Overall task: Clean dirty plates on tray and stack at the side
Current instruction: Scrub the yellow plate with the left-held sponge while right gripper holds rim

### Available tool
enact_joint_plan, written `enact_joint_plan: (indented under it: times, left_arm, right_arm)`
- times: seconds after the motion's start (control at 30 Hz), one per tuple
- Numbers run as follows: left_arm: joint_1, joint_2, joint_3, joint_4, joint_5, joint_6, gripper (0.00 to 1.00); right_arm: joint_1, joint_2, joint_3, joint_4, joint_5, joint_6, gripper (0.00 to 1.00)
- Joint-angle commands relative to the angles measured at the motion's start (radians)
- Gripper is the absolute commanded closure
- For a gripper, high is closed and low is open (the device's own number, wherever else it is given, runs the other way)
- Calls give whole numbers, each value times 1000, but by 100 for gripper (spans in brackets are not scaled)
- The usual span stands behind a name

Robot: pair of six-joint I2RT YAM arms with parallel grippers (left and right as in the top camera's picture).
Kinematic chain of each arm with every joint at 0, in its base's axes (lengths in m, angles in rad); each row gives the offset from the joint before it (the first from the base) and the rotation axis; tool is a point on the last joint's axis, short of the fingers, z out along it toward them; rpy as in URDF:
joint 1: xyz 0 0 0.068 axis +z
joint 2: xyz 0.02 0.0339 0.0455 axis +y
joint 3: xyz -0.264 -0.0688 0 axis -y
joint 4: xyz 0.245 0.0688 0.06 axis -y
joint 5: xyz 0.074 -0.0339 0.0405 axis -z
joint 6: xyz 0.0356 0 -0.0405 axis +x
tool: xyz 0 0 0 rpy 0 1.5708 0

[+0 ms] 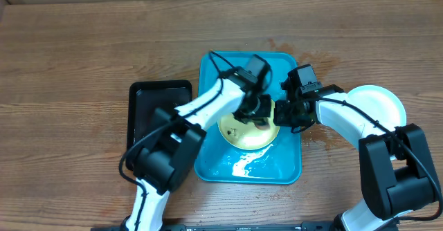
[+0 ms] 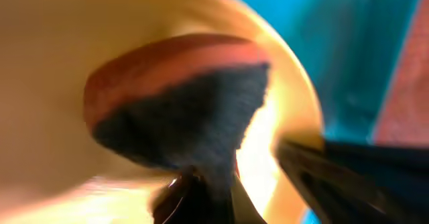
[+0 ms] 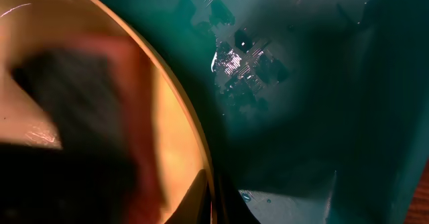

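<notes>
The step in hand is scrubbing. The left gripper (image 1: pixel 255 110) hangs over the yellow plate (image 1: pixel 259 137), its fingers pinched on a sponge (image 2: pixel 181 103) whose dark scouring face is turned up, near the plate's 3 o'clock side. The plate lies inside the turquoise tray (image 1: pixel 208 86), a little toward 6 o'clock of the tray's centre. The right gripper (image 1: pixel 289 112) sits at the plate's 3 o'clock edge. In the dark right wrist view its fingers seem to be closed on the rim, steadying the plate, though I cannot be certain. Water glints on the tray floor at 6 o'clock of the plate.

A pale blue plate (image 1: pixel 381 103) lies on the table at 3 o'clock, well apart from the tray, probably the start of the stack. A black tray (image 1: pixel 149 113) lies at 9 o'clock.

Next, the sponge should lift clear. The right arm can then carry the yellow plate over the tray's rim and set it on the pale one.
</notes>
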Motion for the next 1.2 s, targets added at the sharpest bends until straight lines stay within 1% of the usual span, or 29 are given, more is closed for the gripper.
enact_joint_plan:
  times: [0.0,0.2,0.33,0.53,0.67,0.77,0.87,1.03,1.17]
  left_arm:
    - [-26,54,-13,-40,118,-23,96]
    - [-21,58,-12,-183,108,-15,96]
    - [-2,55,-12,-270,15,-16,96]
    - [66,29,-10,-352,-199,-31,96]
    - [102,25,-10,-385,-412,-31,96]
    - [102,27,-10,-381,-612,-27,96]
    - [100,27,-9,-380,-743,-11,96]
    - [117,27,18,-404,-869,12,96]
    - [127,27,56,-390,-869,15,96]
  right_arm:
    - [3,14,-8,-13,32,3,96]
    - [3,14,-8,-16,32,4,96]
    - [3,14,-7,-16,32,4,96]
    - [3,14,-8,-18,32,4,96]
    - [3,14,-8,-22,32,4,96]
    - [3,14,-8,-24,32,4,96]
    - [3,14,-8,-25,32,3,96]
    - [3,14,-8,-25,32,3,96]
    - [3,14,-8,-25,32,3,96]
